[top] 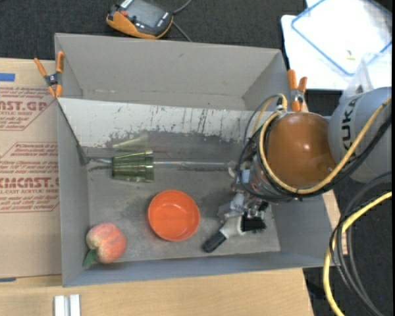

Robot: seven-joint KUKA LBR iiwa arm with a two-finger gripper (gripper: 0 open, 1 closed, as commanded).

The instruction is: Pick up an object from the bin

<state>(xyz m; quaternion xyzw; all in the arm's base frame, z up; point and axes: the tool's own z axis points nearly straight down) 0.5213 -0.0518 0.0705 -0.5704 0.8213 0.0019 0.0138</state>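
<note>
Camera view takes in the grey metal bin [171, 64] with three loose things well apart on its floor. Far left, a peach [106, 242] with a green leaf sits in the front corner, probably settled there against the walls. Further back, a clear green cup [133, 166] lies on its side where the sloped rear wall meets the floor, likely the spot such a round thing rolls to. Near the middle an orange bowl [174, 214] stands upright, mouth up, steady on the flat floor.

Right of the bowl, a small dark piece [214, 243], stubby and tilted, is the gripper's own fingertip. The rest of the gripper [245, 219] hangs low just above and to its right, under the arm's rounded brown cover [296, 151]. The bowl is the nearest thing to it, near but apart. Whether the gripper is open or closed, or has hold of anything, I cannot tell.
</note>
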